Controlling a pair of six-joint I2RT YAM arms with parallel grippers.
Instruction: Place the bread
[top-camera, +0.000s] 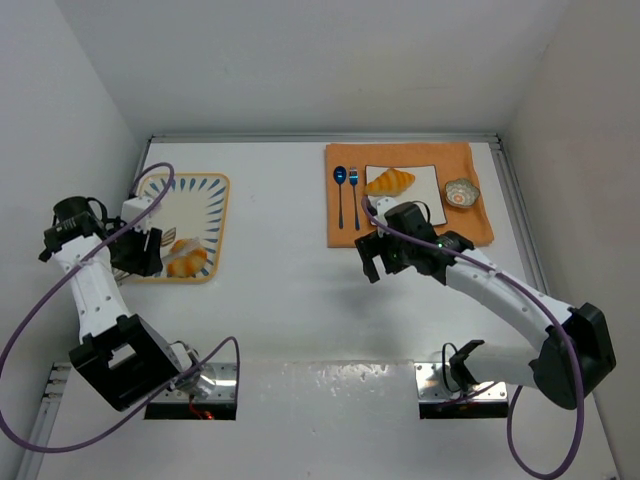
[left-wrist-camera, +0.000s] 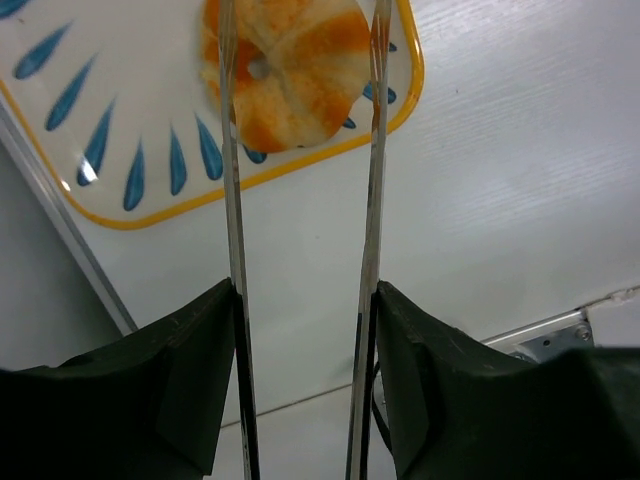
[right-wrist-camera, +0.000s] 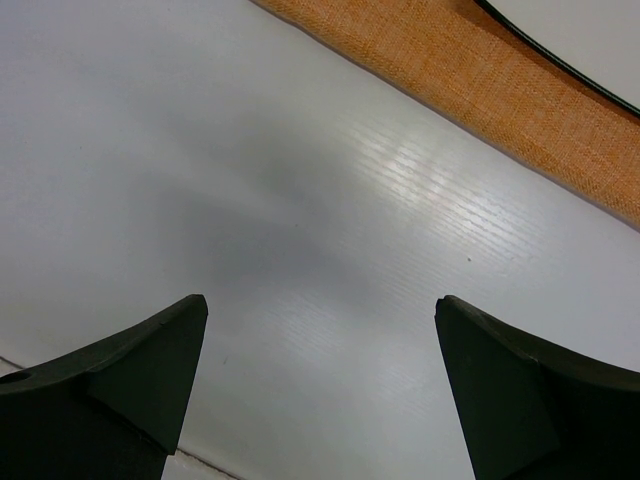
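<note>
So the white table (top-camera: 300, 310) takes up most of the view, with both arms reaching out over it. The orange mat (top-camera: 478, 222) lies just ahead of the right gripper (right-wrist-camera: 320, 300), and in the right wrist view its edge runs across the top corner past the fingertips. That gripper's jaws are spread wide with nothing between them, only bare table below.

Over on the other side, the tray (top-camera: 200, 190) with the yellow rim and blue petal marks sits right under and ahead of the left gripper (top-camera: 148, 255). Its jaws are parted too, but holding a pair of metal tongs. In the left wrist view the tongs' two thin arms (left-wrist-camera: 232, 250) run up either side of the bun (left-wrist-camera: 285, 70), which lies on the near corner of the tray. One arm of the tongs crosses in front of the bun's edge, and I can't tell if it touches.

On the mat, beyond the right gripper, there's a white plate (top-camera: 425, 178) with the croissant (top-camera: 389, 181) on it. A small bowl (top-camera: 461, 192) sits just right of the plate, and a spoon (top-camera: 341, 190) and fork (top-camera: 355, 195) lie side by side to its left.
</note>
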